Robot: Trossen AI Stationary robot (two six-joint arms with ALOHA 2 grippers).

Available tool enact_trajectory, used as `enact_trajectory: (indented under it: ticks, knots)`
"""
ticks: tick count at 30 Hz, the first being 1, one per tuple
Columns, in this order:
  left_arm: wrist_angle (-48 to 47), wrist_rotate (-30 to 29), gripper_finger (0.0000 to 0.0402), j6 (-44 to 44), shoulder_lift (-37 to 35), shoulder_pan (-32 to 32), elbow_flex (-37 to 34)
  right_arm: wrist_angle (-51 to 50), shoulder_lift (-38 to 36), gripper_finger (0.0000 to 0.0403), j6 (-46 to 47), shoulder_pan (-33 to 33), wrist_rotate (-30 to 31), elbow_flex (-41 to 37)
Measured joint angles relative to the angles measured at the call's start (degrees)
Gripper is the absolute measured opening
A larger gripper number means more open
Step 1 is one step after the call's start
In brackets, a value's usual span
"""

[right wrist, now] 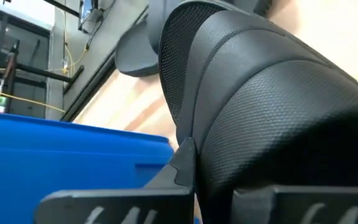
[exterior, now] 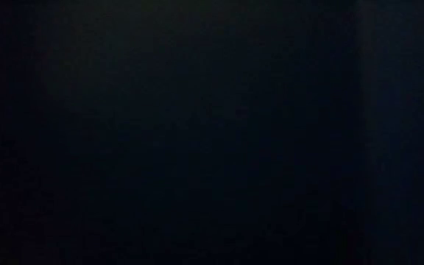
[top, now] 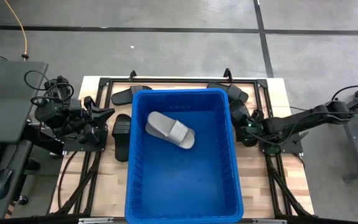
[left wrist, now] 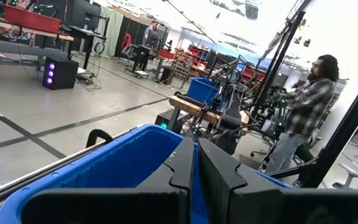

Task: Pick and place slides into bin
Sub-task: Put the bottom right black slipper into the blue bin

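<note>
The wooden bench carries a blue bin at its middle. Black slides lie on the bench beside the bin's left, right and far walls.

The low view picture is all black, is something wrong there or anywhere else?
Yes, the low view shows only darkness, so nothing can be read from it. Elsewhere nothing looks spilled or broken: one grey slide lies in the blue bin, and black slides sit on the table beside it.

The low view is entirely black. The big bright-blue ribbed plastic bin hides part of a black slip-on sandal behind it.
</note>
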Motion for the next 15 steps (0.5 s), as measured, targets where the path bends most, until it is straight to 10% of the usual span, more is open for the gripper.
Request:
enact_trajectory:
  ticks: [15]
  knots:
    - [0.02,0.46,0.0014,0.13,0.00,0.00,0.00,-28.88,-0.14,0.0001,-9.47,0.02,9.11,23.96]
